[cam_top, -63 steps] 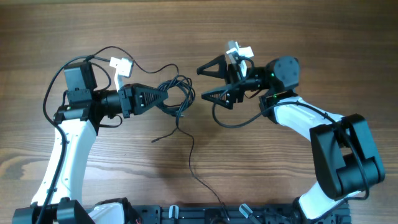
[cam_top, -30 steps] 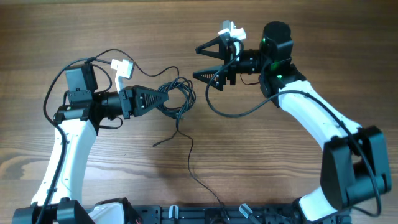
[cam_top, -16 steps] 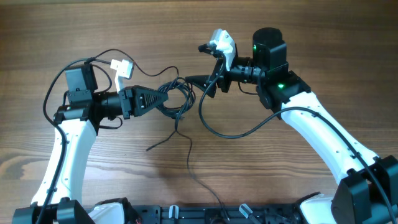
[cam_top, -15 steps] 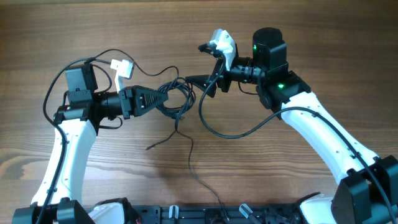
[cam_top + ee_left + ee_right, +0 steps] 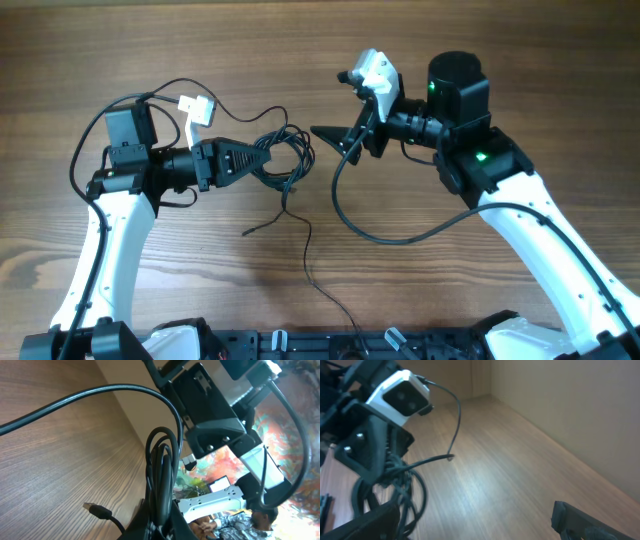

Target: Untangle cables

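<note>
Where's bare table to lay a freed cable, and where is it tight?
Bare: the table along its far edge, and the near patch between the left arm and the loose cable tail. Crowded: the cables between left gripper and right gripper.

Table: warm brown wood, fine grain, darker streaks.
Cables: black.
Left hand, right hand: matte black.
Left arm, right arm: white shells, black joints.
Status lights on right arm: green.
Wrist camera: white housing.
Wall: plain beige.
</note>
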{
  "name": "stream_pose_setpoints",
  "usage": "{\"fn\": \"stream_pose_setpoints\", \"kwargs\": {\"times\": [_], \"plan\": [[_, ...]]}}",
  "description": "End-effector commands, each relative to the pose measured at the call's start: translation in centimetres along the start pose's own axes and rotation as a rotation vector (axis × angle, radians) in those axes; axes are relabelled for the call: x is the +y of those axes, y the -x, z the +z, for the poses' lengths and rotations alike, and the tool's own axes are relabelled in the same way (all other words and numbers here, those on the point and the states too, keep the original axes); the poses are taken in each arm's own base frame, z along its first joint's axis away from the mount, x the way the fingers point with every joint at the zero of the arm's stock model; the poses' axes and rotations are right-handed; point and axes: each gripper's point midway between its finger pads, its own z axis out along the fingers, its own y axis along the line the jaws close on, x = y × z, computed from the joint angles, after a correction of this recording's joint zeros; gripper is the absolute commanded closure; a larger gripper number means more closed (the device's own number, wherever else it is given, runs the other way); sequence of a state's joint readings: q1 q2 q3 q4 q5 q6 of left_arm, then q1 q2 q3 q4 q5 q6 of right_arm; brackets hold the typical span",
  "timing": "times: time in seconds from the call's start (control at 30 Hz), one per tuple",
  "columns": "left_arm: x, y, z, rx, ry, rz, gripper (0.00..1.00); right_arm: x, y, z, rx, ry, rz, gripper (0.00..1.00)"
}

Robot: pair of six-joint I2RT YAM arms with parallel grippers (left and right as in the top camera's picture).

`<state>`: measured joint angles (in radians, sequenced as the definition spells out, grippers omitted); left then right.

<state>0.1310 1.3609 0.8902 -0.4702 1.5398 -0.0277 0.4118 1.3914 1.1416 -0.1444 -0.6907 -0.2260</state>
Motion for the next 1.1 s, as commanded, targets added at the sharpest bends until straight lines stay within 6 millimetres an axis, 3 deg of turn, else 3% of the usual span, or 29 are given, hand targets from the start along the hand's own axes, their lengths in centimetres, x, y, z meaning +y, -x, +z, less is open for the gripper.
{"fn": "stream_pose_setpoints", "kwargs": {"times": [0.0,0.5,0.7,0.8,0.9,1.07], "plan": [[-1.0,0.2,0.1,0.004,-0.014,0.056,0.93,0.5,-0.6,0.1,0.035,0.013,0.015,0.0],[-1.0,0.2,0.1,0.004,-0.014,0.056,0.93,-0.8,-4.1,2.5,0.121,-0.005,0.041,0.0],[-0.5,0.3,0.1,0.001,0.012,0.056,0.94,0.2,-3.2,3.3,0.096,0.011,0.002,0.0],[-0.4,0.3,0.1,0.001,0.016,0.056,0.94,-1.1,-3.5,3.2,0.115,-0.063,-0.003,0.0],[-0.4,0.3,0.1,0.001,0.016,0.055,0.94,-2.5,-4.2,2.8,0.153,-0.152,0.006,0.0],[-0.2,0.3,0.1,0.0,0.029,0.055,0.94,-1.7,-3.0,1.4,0.14,-0.157,-0.003,0.0]]}}
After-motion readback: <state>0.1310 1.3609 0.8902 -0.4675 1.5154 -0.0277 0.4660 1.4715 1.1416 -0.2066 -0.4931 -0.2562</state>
